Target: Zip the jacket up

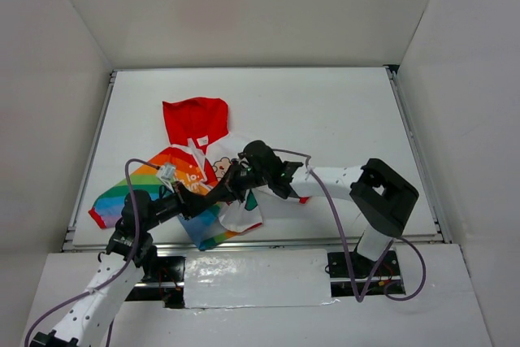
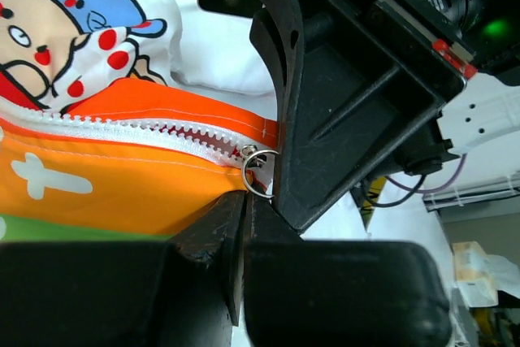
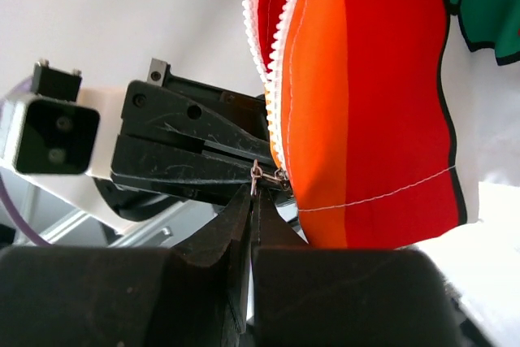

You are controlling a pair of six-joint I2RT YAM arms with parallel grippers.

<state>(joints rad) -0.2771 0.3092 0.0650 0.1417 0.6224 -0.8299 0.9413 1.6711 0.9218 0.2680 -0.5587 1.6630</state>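
The jacket (image 1: 193, 119) lies spread on the table, its lower front held up, red hood at the far end, with its rainbow half (image 1: 146, 183) on the left. Both grippers meet at its lower front. My left gripper (image 2: 244, 201) is shut, its tips pressed on the orange hem just below the white zipper (image 2: 122, 129). My right gripper (image 3: 253, 194) is shut on the small metal pull ring (image 3: 256, 172) at the zipper's lower end. The ring (image 2: 258, 170) also shows in the left wrist view, against the right gripper's black finger (image 2: 341, 95). The zipper's teeth (image 3: 272, 54) run up from the ring, side by side.
The white table (image 1: 341, 111) is walled in by white panels on three sides. My right arm's elbow (image 1: 383, 190) juts over the table's front right, trailing a purple cable (image 1: 341, 233). The jacket's lower flap (image 1: 215, 233) reaches the front edge.
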